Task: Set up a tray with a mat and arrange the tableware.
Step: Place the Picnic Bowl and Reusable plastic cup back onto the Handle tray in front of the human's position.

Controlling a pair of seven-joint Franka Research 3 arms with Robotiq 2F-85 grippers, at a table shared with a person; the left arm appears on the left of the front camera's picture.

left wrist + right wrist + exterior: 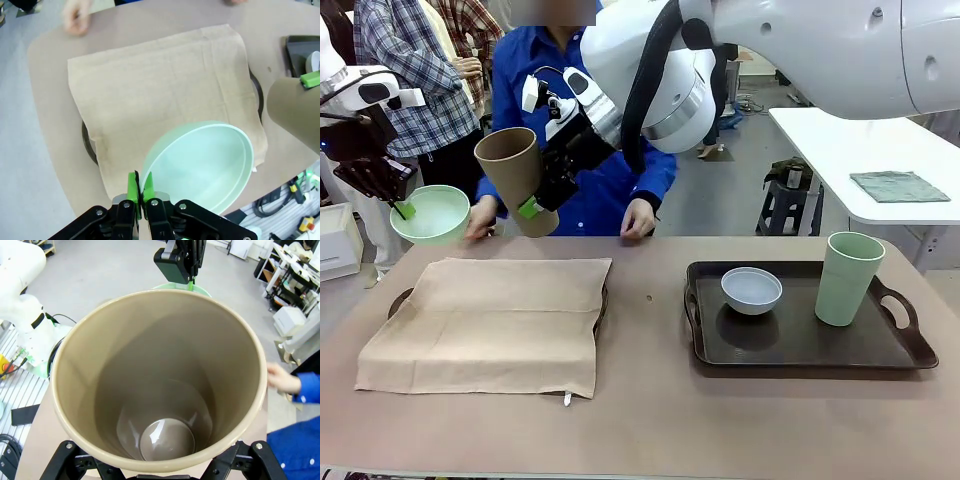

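On the tan table (650,420), a beige mat (490,320) covers one tray (399,299).

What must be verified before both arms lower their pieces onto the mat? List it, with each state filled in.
1. The left gripper is shut on the rim of the mint-green bowl: ok.
2. The right gripper is clamped across the tan-brown cup: ok.
3. Cup upright for setting down: not ok, it hangs tilted, mouth toward the bowl.
4. Cup and bowl apart in the air: ok, there is a gap in the front view.
5. The mat lies flat over its tray with nothing on it: ok.
6. The person's hands are off the mat, at the far table edge: ok.
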